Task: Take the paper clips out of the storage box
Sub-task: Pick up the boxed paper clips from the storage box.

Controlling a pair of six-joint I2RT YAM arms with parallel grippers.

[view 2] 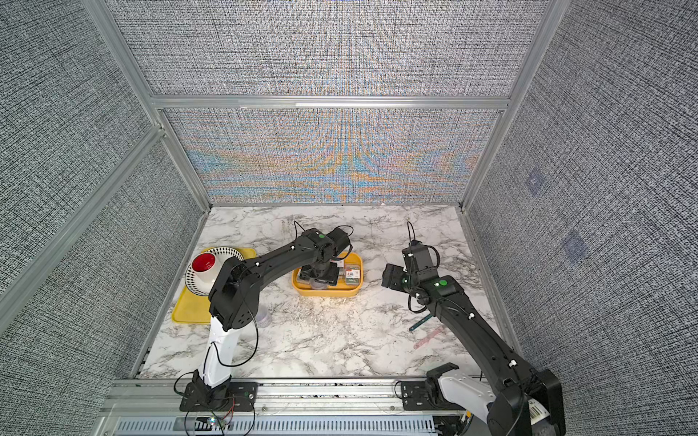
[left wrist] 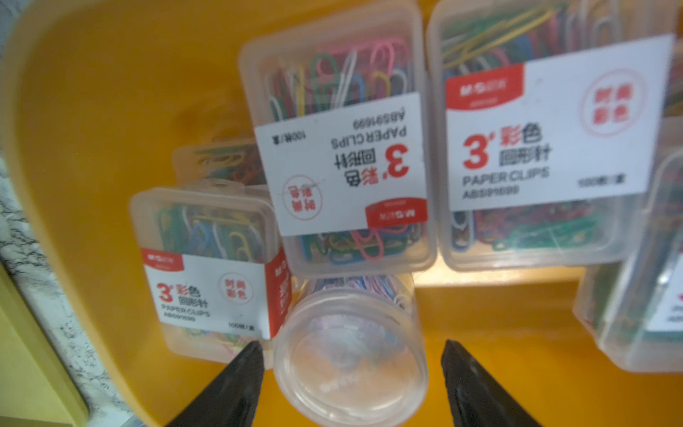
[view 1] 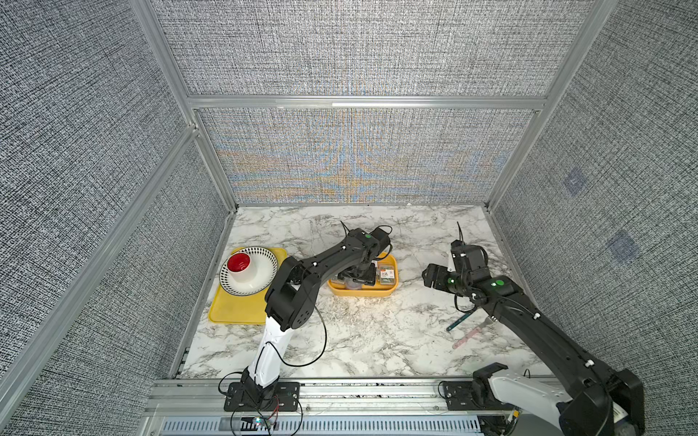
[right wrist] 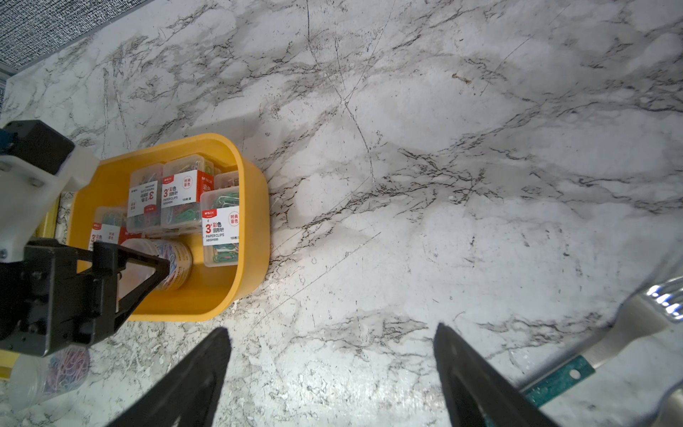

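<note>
Storage box (view 1: 359, 292): deep, yellow.
Paper clips (left wrist: 347, 162): labelled cases and round tub (left wrist: 351, 369) inside the box (second tub (right wrist: 48, 373) lies outside it).
Left gripper (left wrist: 349, 345): in the box, spread astride the round tub.
Right gripper (right wrist: 330, 332): beside the box, spread.

Both top views high, angled down, left wrist close inside storage box (left wrist: 92, 111), right wrist farther, sharing it.

left arm (view 1: 332, 256) hides most storage box (view 1: 359, 293) contents; one case (left wrist: 635, 288) cut off at wrist-view edge
</note>
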